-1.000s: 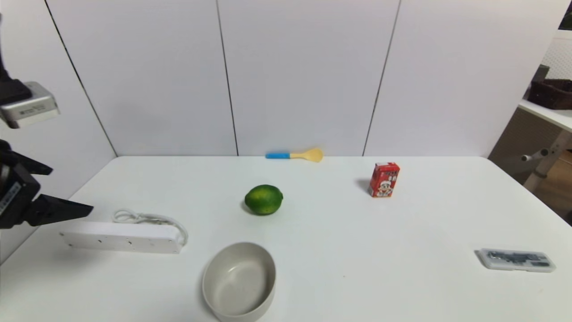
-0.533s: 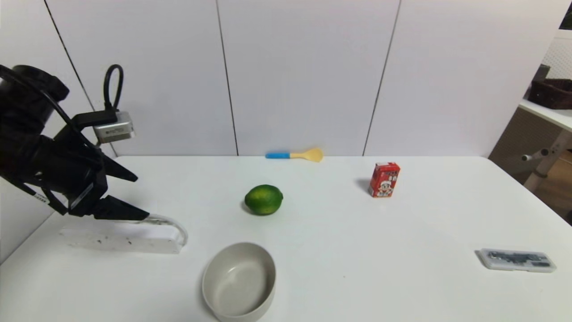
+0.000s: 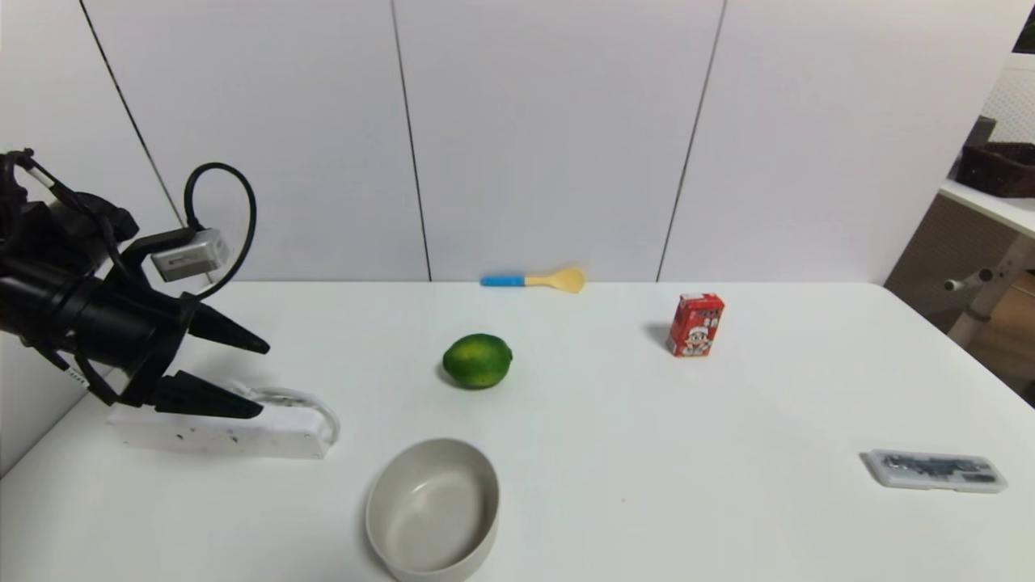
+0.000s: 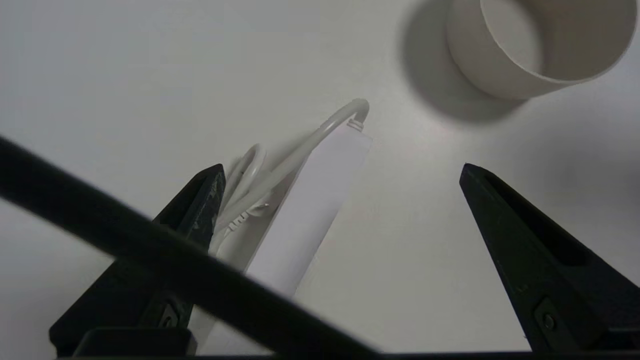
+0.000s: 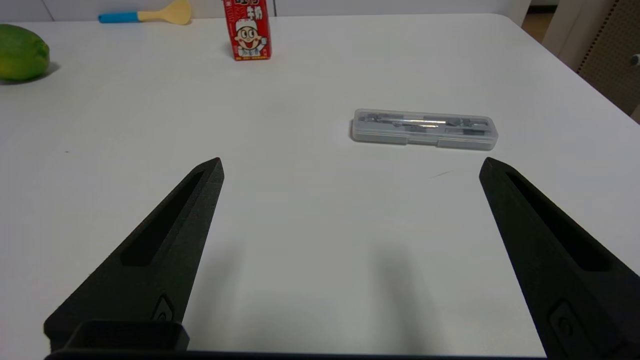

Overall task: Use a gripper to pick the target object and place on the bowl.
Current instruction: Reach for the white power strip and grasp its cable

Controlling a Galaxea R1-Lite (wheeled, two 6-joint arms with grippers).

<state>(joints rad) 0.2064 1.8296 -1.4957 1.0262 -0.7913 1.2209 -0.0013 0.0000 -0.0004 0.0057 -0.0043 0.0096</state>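
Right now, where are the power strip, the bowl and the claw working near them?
power strip [image 3: 218, 434], head view, on its long white body.
bowl [image 3: 431, 512], head view, on its bare inner floor.
left claw [image 3: 263, 378], head view, midway between its two pointed tips.

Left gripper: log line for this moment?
left gripper open over power strip | no grasp | bowl empty | right gripper open, idle

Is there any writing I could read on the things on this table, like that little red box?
red carton: white characters above a cartoon face, too blurred to read.
clear case: no writing shows; only dark tools inside.
left gripper, open over the power strip: a small white label on its body, too small to read.
lime, spoon, bowl: no text.
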